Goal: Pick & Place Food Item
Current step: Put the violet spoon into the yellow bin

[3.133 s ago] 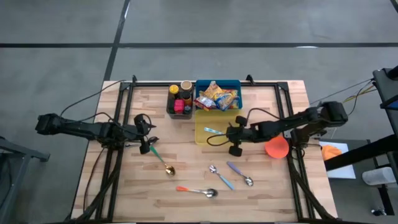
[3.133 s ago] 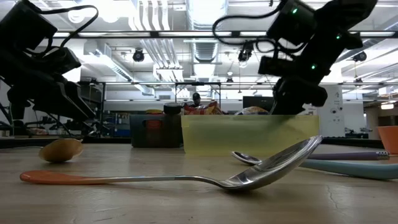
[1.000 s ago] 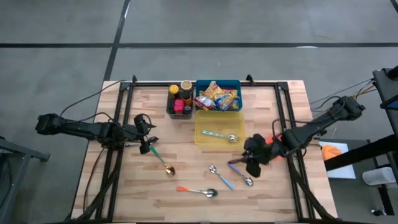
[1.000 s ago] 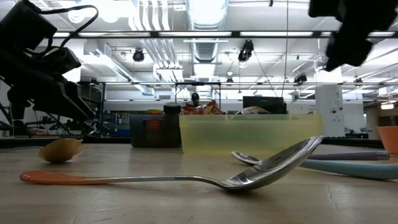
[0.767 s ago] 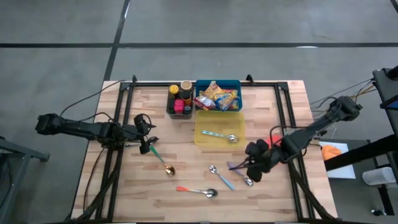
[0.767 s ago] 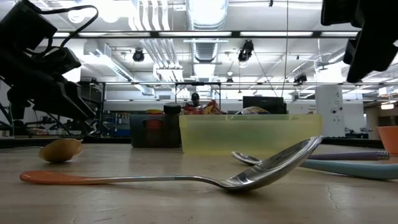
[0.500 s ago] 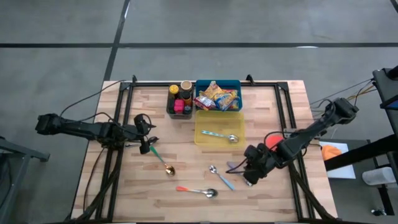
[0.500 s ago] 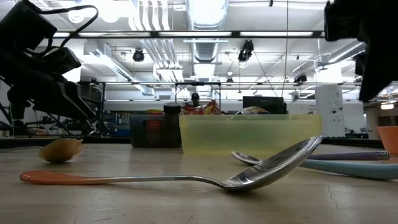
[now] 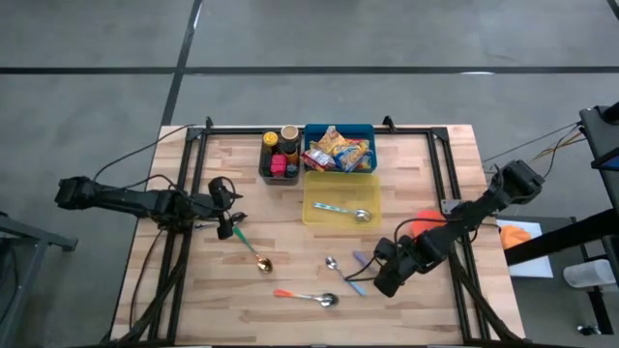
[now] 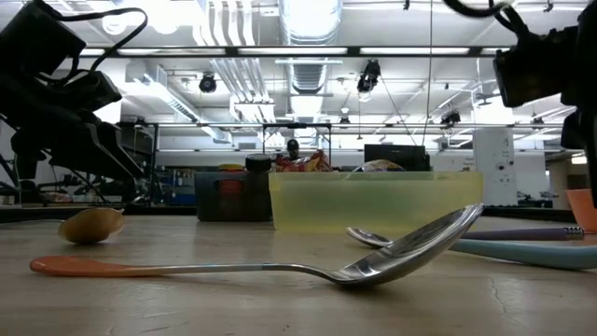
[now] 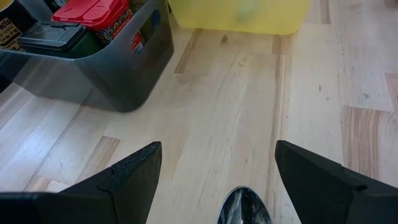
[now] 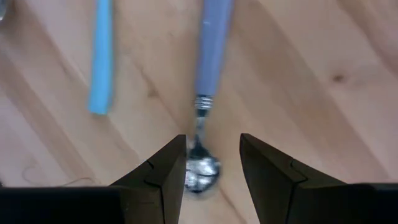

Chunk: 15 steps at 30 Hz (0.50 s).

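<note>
- High view: nearest the front edge, well in front of the yellow tray [image 9: 309, 218], the orange-handled spoon [image 9: 305, 296] is lying untouched.
- Just beyond it, the right gripper [image 9: 385, 278] is hovering in front of the tray's right corner. Three seconds ago it was standing at the tray's right wall; it has since been travelling forward.
- Right wrist view: its fingers [image 12: 163, 170] are standing parted, straddling the neck of the purple-handled spoon [image 12: 211, 50] on the wood. They are not yet clenching on anything.
- The blue-handled spoon [image 12: 101, 56] is lying just beside the purple one, outside the jaws.
- To the tray's front left, the left gripper [image 9: 225, 222] is waiting with fingers spread wide and empty over a silver spoon [image 9: 253, 251], unmoved throughout.
- Inside the tray, one spoon [image 9: 343, 211] is now lying in plain view, where the right arm was earlier covering it.
- Behind the tray, the blue bin [image 9: 309, 130] of snack packets and the dark bin [image 9: 266, 164] are sitting undisturbed.
- Judgement: one delivery appears complete and the right arm is lining up the next pick. The work is concerning spoons, not the food packets.
</note>
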Available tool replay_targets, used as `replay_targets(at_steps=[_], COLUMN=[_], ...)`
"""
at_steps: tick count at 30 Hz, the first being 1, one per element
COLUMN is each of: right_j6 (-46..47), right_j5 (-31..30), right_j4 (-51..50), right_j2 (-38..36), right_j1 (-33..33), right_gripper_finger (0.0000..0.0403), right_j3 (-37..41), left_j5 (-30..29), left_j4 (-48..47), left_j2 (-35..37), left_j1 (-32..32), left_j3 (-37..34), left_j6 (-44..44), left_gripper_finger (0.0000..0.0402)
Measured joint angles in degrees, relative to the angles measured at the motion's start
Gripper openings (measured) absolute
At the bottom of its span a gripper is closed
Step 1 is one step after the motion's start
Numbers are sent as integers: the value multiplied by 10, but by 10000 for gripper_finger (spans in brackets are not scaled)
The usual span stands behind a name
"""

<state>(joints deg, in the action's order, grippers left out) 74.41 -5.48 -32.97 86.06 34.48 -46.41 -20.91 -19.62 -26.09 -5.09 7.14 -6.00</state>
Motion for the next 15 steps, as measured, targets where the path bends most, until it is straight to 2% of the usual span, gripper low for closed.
replay_targets(at_steps=[6,15], right_j6=[-23,-35], right_j5=[-3,-5], right_j4=[2,-67], right_j2=[39,117], right_j1=[3,3], right_gripper_finger=[148,148], right_j3=[-42,-104], left_j5=[0,0], left_j4=[0,0], left_j2=[0,0], left_j1=[0,0], left_j3=[0,0], left_j6=[0,0], left_gripper_finger=[317,317])
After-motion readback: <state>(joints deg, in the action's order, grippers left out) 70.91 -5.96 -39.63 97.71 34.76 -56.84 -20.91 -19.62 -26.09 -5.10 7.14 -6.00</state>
